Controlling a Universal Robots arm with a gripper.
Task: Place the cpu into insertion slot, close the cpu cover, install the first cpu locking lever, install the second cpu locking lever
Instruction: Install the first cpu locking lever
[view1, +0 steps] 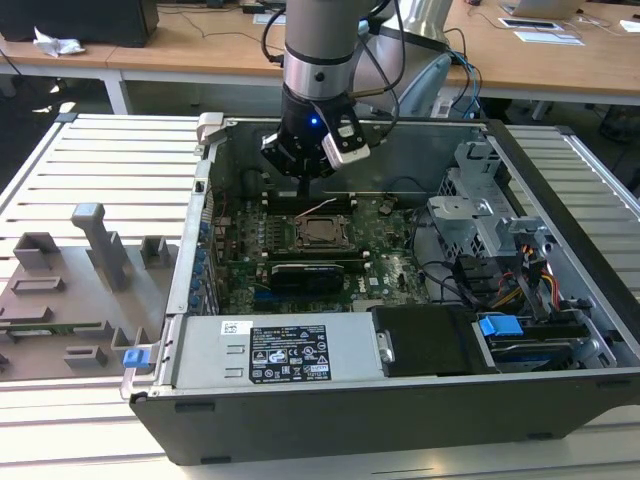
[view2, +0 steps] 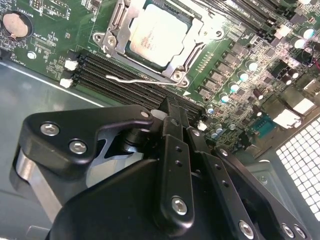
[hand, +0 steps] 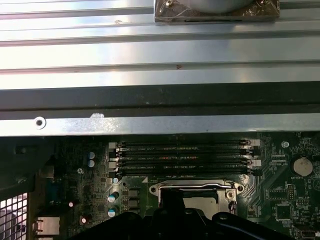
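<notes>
a: what's nearest in the second wrist view?
b: the claw (view2: 172, 117), matte black with silver bolts, fingers pressed together on nothing.
a: beyond it?
b: long black memory slots (view2: 125, 82), a thin bent wire lever (view2: 137, 78) lying free over them, then the cpu (view2: 157, 32), dull silver and square, seated in the insertion slot (view2: 112, 20) with the cpu cover (view2: 197, 42) down around it.
a: and outside?
b: the open grey computer case (view1: 300, 420) on a ribbed metal table (view1: 90, 160).
</notes>
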